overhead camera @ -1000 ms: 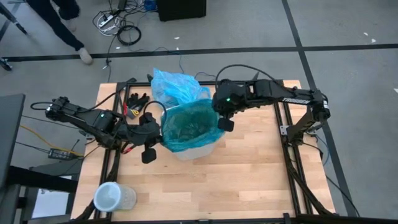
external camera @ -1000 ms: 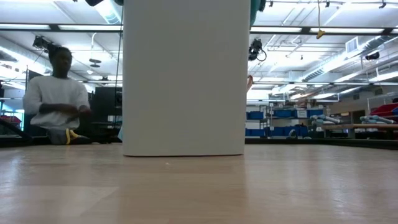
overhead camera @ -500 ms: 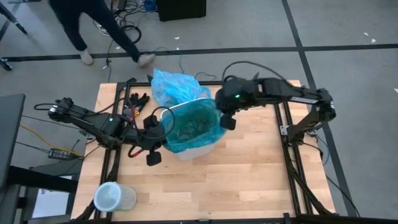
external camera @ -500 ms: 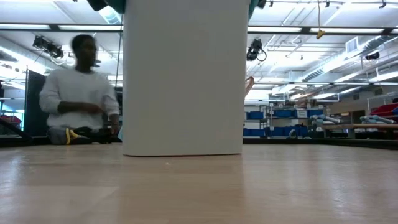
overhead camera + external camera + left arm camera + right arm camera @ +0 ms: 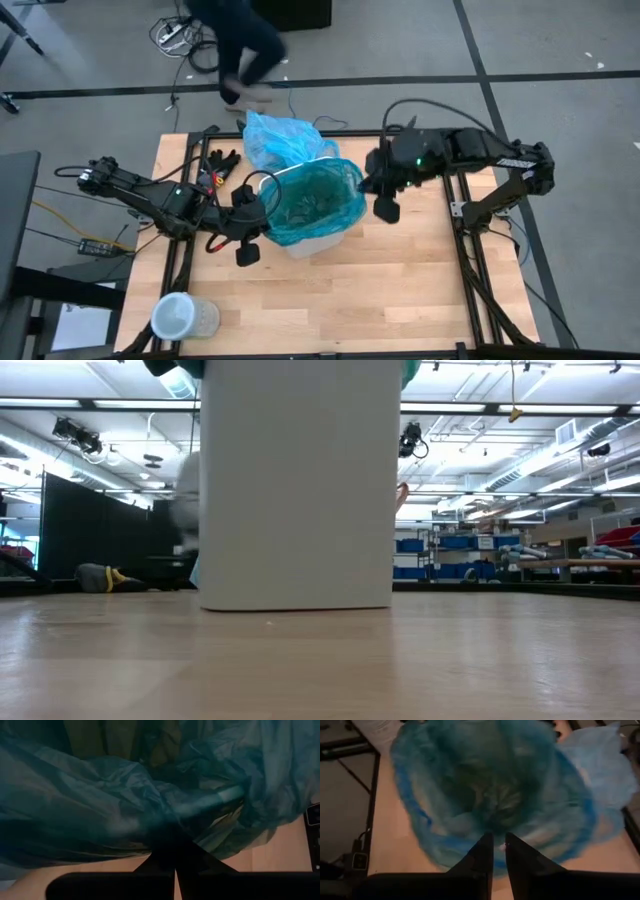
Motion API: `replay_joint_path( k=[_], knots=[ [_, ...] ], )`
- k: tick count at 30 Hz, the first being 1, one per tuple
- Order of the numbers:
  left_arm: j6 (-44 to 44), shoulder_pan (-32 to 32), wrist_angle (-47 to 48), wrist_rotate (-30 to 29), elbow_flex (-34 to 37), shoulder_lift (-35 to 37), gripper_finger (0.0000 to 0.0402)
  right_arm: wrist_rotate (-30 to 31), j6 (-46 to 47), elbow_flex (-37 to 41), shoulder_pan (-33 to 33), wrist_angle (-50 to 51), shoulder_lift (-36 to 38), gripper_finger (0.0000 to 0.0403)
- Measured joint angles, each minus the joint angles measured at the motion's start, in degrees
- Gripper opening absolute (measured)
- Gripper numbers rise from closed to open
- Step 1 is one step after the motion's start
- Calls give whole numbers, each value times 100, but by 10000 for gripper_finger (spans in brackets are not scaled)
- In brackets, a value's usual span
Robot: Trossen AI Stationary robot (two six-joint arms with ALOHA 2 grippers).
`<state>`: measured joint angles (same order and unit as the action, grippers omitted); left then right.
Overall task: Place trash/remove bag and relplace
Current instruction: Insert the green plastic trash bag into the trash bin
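Bin (image 5: 318, 243), one, white, mid-table, lined w/ a teal-green bag (image 5: 312, 203) folded over its rim. One sky-blue bag (image 5: 283, 138) lies crumpled just behind it at the table's far edge. Black gloves (image 5: 221, 159) beside that. One clear cup (image 5: 180, 317) near front-left corner.

Left gripper (image 5: 252, 212) sits against the bin's left side. Right gripper (image 5: 384, 198) hovers just right of the bin, apart from it. A person walks past beyond the table.

Low view: bin wall (image 5: 298, 490) fills the middle.

Left wrist: fingers (image 5: 192, 855) clenched on teal-green plastic.

Right wrist: fingertips (image 5: 484, 854) nearly together, gripping nothing, above the lined bin mouth; blue bag beyond.
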<state>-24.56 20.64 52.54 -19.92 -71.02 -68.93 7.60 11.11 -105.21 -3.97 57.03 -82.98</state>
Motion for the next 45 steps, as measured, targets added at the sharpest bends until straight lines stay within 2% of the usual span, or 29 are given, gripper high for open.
replay_joint_path(
  k=[8, 18, 23, 32, 38, 41, 45],
  knots=[
    [18, 0, -88, -17, 0, 0, 8, 248, 142, 31, -654, 55, -193, 3],
    [14, -1, -212, -20, 0, 0, 8, 332, 607, 484, -984, 280, -317, 1],
    [13, 0, -222, -20, 0, 0, 8, 380, 688, 765, -1063, 235, -321, 1],
    [11, 0, -239, -20, 0, 0, 8, 870, 948, 1100, -938, 278, -317, 0],
    [9, -2, -234, -22, 0, 0, 8, 808, 1032, 1116, -861, 138, -296, 0],
    [9, -1, -228, -22, 0, 0, 8, 648, 1072, 997, -875, 447, -224, 0],
    [15, 0, -219, -24, 0, 0, 8, 766, 1189, 852, -906, 943, -26, 0]
  ],
)
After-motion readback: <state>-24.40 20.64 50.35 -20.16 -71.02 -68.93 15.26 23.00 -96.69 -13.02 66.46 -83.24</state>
